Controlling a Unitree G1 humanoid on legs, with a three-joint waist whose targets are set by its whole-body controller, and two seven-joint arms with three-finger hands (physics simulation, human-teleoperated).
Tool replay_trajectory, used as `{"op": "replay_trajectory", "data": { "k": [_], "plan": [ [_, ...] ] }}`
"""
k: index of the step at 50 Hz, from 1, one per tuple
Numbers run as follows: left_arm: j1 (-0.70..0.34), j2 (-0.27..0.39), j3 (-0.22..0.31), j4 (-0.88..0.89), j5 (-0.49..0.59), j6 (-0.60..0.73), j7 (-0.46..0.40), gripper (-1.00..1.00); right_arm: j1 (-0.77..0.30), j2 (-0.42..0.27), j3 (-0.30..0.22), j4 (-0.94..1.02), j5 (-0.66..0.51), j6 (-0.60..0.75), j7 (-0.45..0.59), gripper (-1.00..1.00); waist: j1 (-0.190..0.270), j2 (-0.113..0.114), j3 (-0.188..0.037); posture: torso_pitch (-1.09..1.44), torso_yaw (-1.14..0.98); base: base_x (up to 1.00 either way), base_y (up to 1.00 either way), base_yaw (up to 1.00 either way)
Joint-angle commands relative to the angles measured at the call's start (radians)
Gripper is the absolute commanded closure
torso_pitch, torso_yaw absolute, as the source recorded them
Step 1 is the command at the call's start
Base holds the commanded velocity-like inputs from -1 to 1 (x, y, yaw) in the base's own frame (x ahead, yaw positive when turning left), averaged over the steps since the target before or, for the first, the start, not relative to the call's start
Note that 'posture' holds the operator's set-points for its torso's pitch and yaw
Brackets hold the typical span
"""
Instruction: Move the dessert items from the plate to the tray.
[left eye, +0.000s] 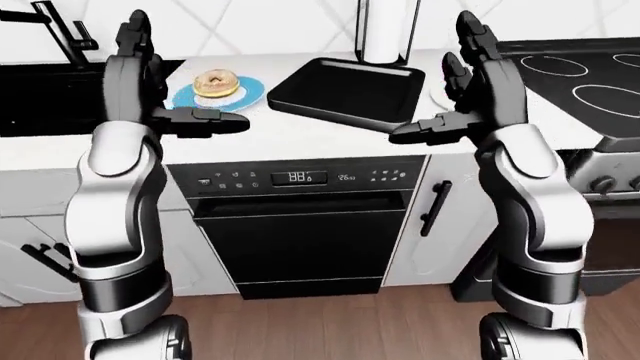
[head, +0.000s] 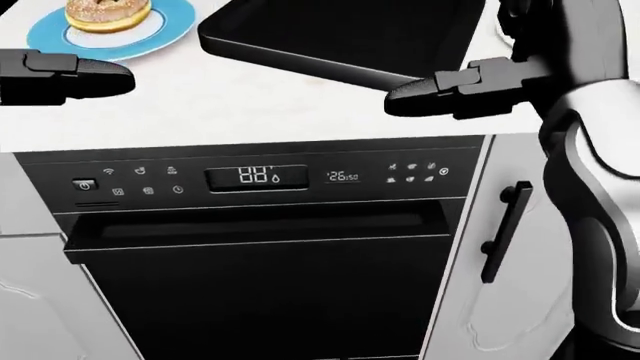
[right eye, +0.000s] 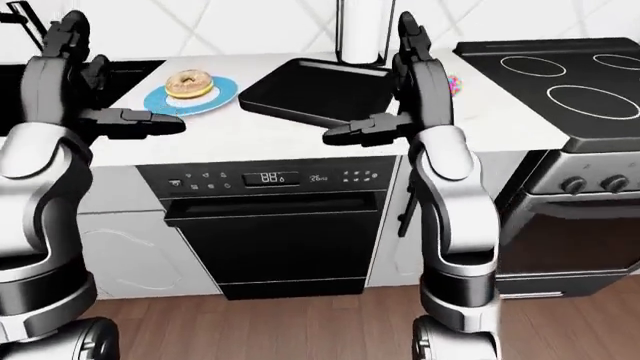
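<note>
1. While both arms are raised over the counter (left eye: 300, 139), nothing is held in either hand.
2. The left hand (left eye: 205, 120) is seen with its fingers stretched out straight and pressed together, pointing toward the view's top, closed on nothing.
3. The right hand (left eye: 430, 131) is likewise extended, fingers together and pointing toward the view's top (no object is gripped).
4. The donut (head: 108, 15) is found on the blue plate (head: 165, 30), just above the left thumb in the head view and apart from it.
5. The black tray (left eye: 345, 90) is placed between the two hands, above the right thumb tip; its near edge lies close to it, though contact cannot be told.
6. A small item with coloured specks (right eye: 455, 81) is glimpsed beside the right forearm, mostly hidden, so its kind cannot be told.
7. Below the fingers a black dishwasher (head: 260, 255) is set under the counter; a stove (right eye: 560, 86) is seen at the right of the right arm.
</note>
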Motion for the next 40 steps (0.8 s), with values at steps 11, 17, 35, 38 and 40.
{"op": "replay_trajectory", "data": {
  "k": [11,17,35,38,40],
  "plan": [
    [-0.046,0.013,-0.005,-0.064,-0.009,-0.020,0.014,-1.00,-0.036,-0.024,-0.041,-0.054,0.009,-0.028,-0.014,-1.00,-0.005,-0.090,-0.042,0.00,0.00,0.25,0.00,0.00],
    [-0.047,0.021,0.002,-0.072,-0.009,-0.014,0.013,-1.00,-0.032,-0.031,-0.044,-0.077,0.015,-0.009,-0.011,-1.00,-0.013,-0.085,-0.037,0.00,0.00,0.25,0.00,0.00],
    [-0.046,0.030,0.003,-0.105,-0.004,0.016,0.005,-1.00,-0.027,-0.039,-0.049,-0.124,0.039,0.028,-0.022,-1.00,-0.003,-0.035,-0.034,0.00,0.00,0.26,0.00,0.00],
    [-0.046,0.033,0.010,-0.106,-0.004,0.016,0.005,-1.00,-0.031,-0.040,-0.049,-0.126,0.038,0.032,-0.022,-1.00,0.006,-0.087,-0.042,0.00,0.00,0.28,0.00,0.00],
    [-0.042,0.034,0.010,-0.109,-0.004,0.017,0.005,-1.00,-0.030,-0.040,-0.048,-0.123,0.036,0.030,-0.024,-1.00,-0.002,-0.092,-0.044,0.00,0.00,0.27,0.00,0.00]
  ]
}}
